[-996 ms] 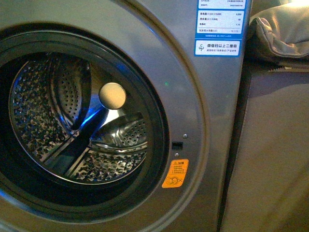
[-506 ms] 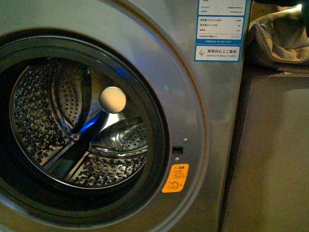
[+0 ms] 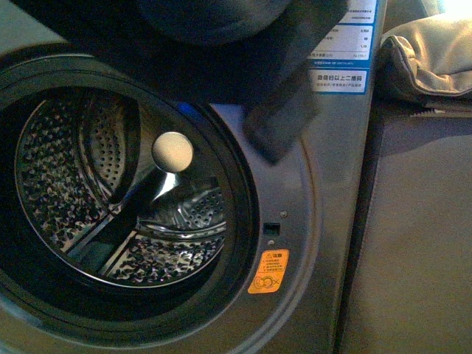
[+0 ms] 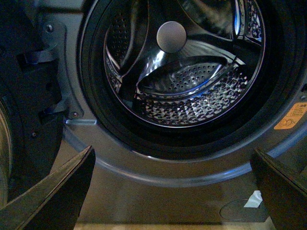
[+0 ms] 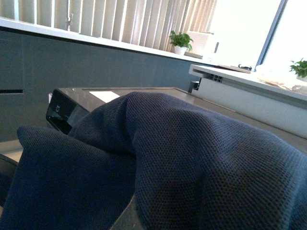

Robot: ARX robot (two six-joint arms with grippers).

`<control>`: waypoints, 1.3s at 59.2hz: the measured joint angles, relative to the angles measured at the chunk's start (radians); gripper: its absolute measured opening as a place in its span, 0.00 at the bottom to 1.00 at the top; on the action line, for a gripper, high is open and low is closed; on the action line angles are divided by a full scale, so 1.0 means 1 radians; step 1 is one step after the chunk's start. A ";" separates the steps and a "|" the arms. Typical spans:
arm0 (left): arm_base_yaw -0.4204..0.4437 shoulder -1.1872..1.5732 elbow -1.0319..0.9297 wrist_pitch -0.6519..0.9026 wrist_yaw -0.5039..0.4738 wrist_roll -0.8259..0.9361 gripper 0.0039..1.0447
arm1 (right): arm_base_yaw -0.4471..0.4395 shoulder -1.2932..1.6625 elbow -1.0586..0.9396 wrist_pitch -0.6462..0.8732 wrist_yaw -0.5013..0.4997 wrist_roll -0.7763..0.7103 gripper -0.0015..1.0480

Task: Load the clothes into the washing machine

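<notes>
The grey washing machine (image 3: 332, 221) fills the front view, its black-rimmed porthole open on the perforated steel drum (image 3: 125, 199). The dark navy clothes (image 3: 221, 44) hang across the top of the front view, above the porthole, with a flap (image 3: 284, 122) drooping over the door ring. In the right wrist view the clothes (image 5: 192, 163) fill the lower picture and hide my right gripper, which is shut on them. My left gripper (image 4: 175, 187) is open and empty, low in front of the porthole's lower rim, facing the drum (image 4: 192, 81).
A beige padded bundle (image 3: 431, 59) lies on a grey-brown flat panel (image 3: 413, 236) right of the machine. An orange sticker (image 3: 268, 271) sits beside the porthole. The open door's hinge (image 4: 48, 72) shows in the left wrist view. A counter with plants (image 5: 180, 40) shows in the right wrist view.
The navy clothes have come into the front view from above and now cover the machine's top and part of the label. Before, no clothes were in view.
</notes>
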 joint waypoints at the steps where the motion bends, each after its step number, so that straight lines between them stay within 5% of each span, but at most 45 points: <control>1: 0.000 0.000 0.000 0.000 0.000 0.000 0.94 | -0.002 -0.002 -0.005 0.001 0.000 0.001 0.14; 45: 0.001 0.000 0.000 0.000 0.006 -0.003 0.94 | -0.008 -0.018 -0.009 0.006 0.004 0.002 0.14; 53: 0.175 0.152 0.022 0.165 0.350 -0.133 0.94 | -0.008 -0.018 -0.009 0.006 0.004 0.002 0.14; 60: 0.307 0.377 0.149 0.342 0.522 -0.152 0.94 | -0.008 -0.018 -0.009 0.006 0.004 0.002 0.14; 68: 0.334 0.605 0.379 0.457 0.610 -0.172 0.94 | -0.008 -0.018 -0.009 0.006 0.004 0.002 0.14; 77: 0.265 0.769 0.602 0.532 0.636 -0.230 0.94 | -0.008 -0.018 -0.009 0.006 0.004 0.002 0.14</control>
